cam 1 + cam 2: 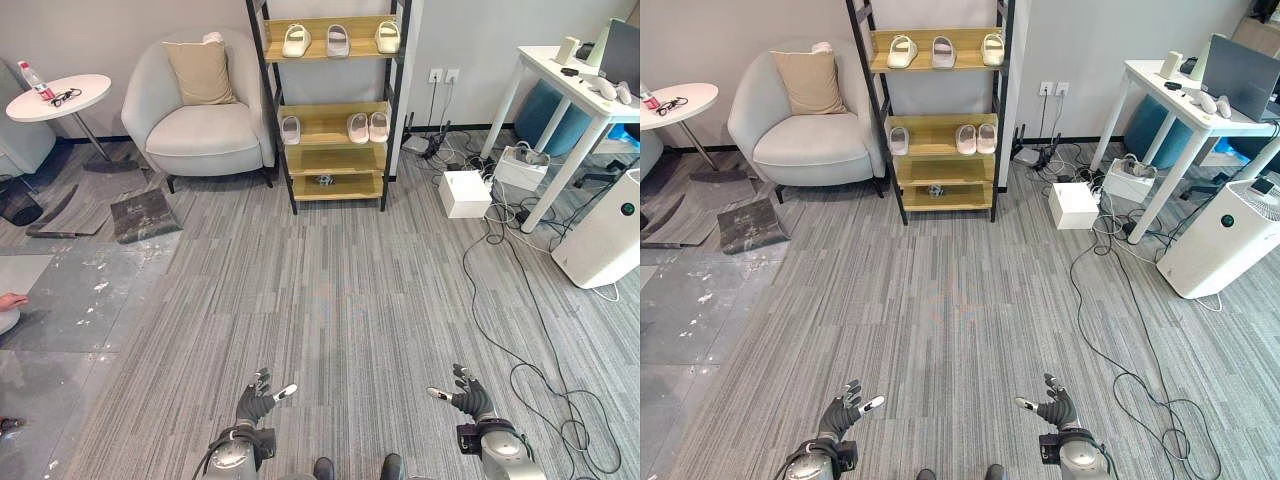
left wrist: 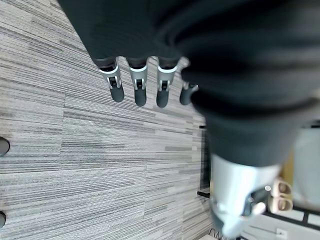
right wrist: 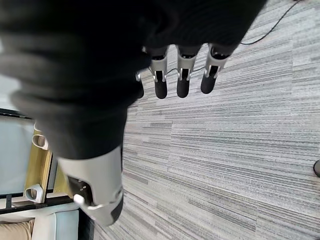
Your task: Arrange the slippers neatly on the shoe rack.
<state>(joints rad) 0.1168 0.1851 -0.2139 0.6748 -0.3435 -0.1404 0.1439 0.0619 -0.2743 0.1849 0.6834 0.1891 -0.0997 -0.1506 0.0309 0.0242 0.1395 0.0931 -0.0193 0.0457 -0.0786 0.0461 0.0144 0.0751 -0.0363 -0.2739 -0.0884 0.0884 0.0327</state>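
Item: shoe rack (image 1: 392, 120), dark frame with wooden shelves, standing against the far wall beside the armchair (image 1: 200, 120), well ahead of us across bare carpet. Contents, top shelf: three pale slippers (image 1: 338, 40) spread left, centre, right, toes pointing to the wall. Middle shelf: a lone slipper (image 1: 290, 129) at the left end and a pair (image 1: 368, 127) set touching toward the right. Lower shelf: one small dark object, too small for us to name. Our left hand (image 1: 257, 397) and right hand (image 1: 468, 393) hang low at the near edge, both with fingers loosely spread and holding nothing, well apart from the rack. Bearing: the rack lies straight ahead, roughly midway between our hands, its shelves running side to side; we judge neither hand clearly nearer, so an approach comes first.
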